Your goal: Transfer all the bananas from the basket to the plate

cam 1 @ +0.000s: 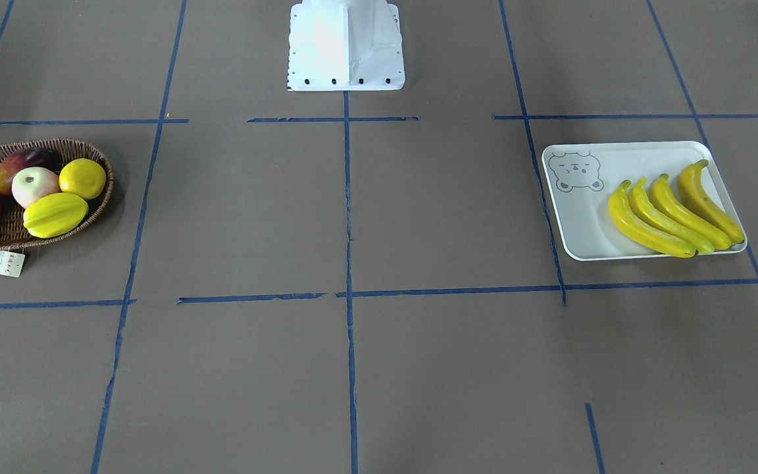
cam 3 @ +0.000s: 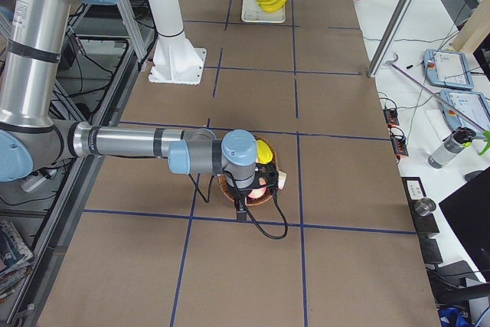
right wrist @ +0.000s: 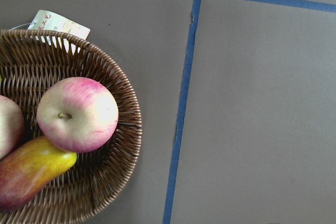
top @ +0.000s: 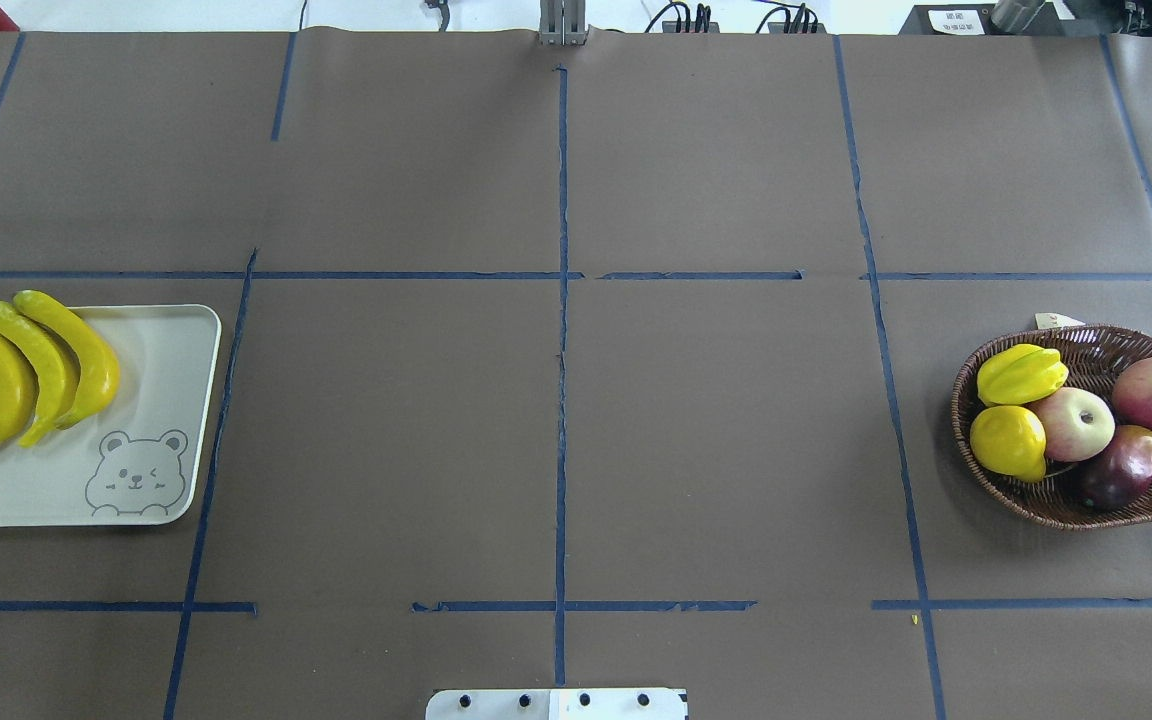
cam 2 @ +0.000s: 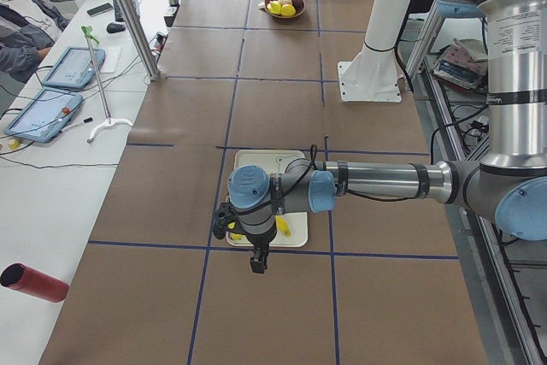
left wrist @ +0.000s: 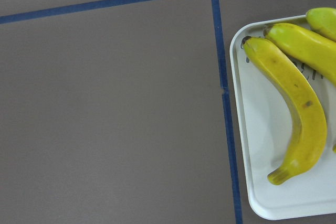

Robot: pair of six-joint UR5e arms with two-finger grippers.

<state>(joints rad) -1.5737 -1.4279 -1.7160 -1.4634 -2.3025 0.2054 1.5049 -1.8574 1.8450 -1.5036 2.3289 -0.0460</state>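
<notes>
Four bananas (cam 1: 645, 229), on plate (cam 1: 583, 227) (left jaws off to the side)

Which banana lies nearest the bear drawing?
The end banana of the row, next to the plate's bare half. The other three lie beyond it, farther from the bear drawing.

Bright, even overhead light casts soft shadows, and the white robot base (cam 1: 346, 46) glares.

Left arm (cam 2: 385, 181) and right arm (cam 3: 122, 142): silver-grey tubes, pale blue joint caps. The left tool (cam 2: 259, 261) is black; a black cable (cam 3: 269, 235) loops from the right wrist. White pedestal (cam 1: 346, 46), dark bolt holes.
</notes>
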